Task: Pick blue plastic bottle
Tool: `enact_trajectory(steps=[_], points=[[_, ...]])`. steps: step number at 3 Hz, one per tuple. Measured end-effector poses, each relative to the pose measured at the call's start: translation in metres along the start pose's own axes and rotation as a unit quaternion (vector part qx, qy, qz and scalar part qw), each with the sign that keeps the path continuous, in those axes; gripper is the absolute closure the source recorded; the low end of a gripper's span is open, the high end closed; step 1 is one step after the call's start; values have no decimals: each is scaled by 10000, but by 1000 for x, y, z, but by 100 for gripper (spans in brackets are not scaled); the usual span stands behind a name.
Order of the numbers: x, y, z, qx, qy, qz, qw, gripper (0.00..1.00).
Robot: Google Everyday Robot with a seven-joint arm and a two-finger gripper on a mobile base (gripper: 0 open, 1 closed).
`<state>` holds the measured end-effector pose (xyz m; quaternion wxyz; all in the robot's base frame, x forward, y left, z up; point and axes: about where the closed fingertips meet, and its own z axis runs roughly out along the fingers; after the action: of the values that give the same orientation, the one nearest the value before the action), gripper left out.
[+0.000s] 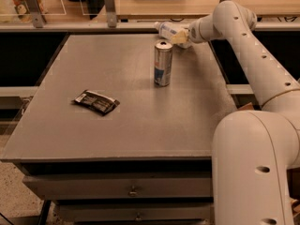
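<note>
The blue plastic bottle (167, 30) is small and clear, with a pale label and a white cap pointing up-left. It is tilted at the far edge of the grey table (131, 125), right of centre. My gripper (181, 37) reaches in from the right and is closing around the bottle's lower end, with its yellowish fingers (178, 38) on the body. A silver-and-blue drink can (162, 63) stands upright just in front of the bottle, apart from it.
A dark snack wrapper (96, 101) lies flat on the table's left half. My white arm (262, 64) runs down the right side of the table. A ledge with posts (108, 6) lies behind the table's far edge. Drawers (133, 190) are below the front edge.
</note>
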<state>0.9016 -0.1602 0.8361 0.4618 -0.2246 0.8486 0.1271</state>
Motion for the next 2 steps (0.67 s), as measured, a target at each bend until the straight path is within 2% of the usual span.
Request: enact_trajectory(steps=[1,2], points=[[0,-1,-7,-11,-65,-18,10000,64],[-6,4,-20,-145,-169,-134,9997,88]])
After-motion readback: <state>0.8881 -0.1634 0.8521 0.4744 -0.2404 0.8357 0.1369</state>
